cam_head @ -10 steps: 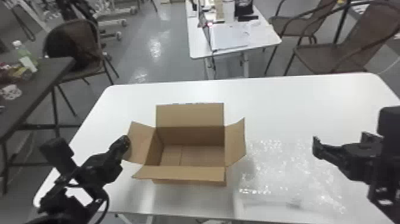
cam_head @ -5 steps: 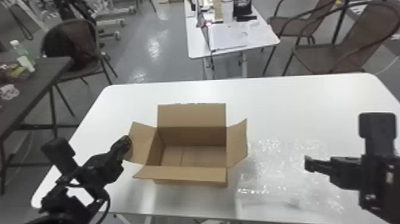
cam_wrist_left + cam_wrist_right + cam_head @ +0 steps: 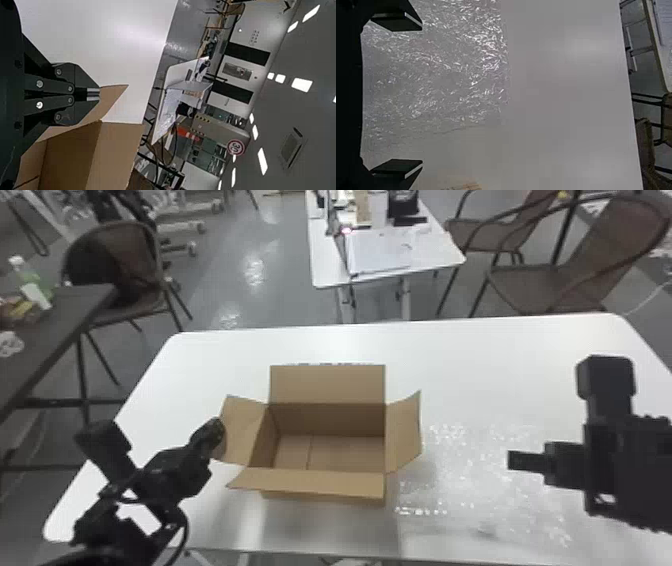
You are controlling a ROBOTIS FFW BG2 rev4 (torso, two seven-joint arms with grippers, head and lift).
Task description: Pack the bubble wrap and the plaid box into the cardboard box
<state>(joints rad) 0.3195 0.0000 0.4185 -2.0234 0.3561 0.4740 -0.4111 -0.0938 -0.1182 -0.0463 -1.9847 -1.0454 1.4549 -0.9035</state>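
Black and parted, the two fingers of the right claw (image 3: 515,460) hang in the right half of the head view, with nothing between them. Below lies the bubble wrap (image 3: 480,485), clear and crinkled, spread flat across the lower right of the frame; laid out like that, it offers little to pinch, so I'd judge the wide fingers need an edge or a fold. At the bottom edge of the right wrist view peeks a checked tan corner of what I take to be the plaid box (image 3: 468,187), just beside the wrap. With the claw set between the two, I can't tell which is meant first.

Left of the wrap sits the cardboard box (image 3: 325,485), upright near the middle of the head view, its flaps turned out so the mouth is free to take things; neither item is packed. The left claw (image 3: 218,431) is closed, its tips by the left flap (image 3: 242,430), whether touching I can't say. Perhaps it is parked there to steady the carton. All of this rests on the white bench (image 3: 475,360), with a brown chair (image 3: 615,235) at upper right.
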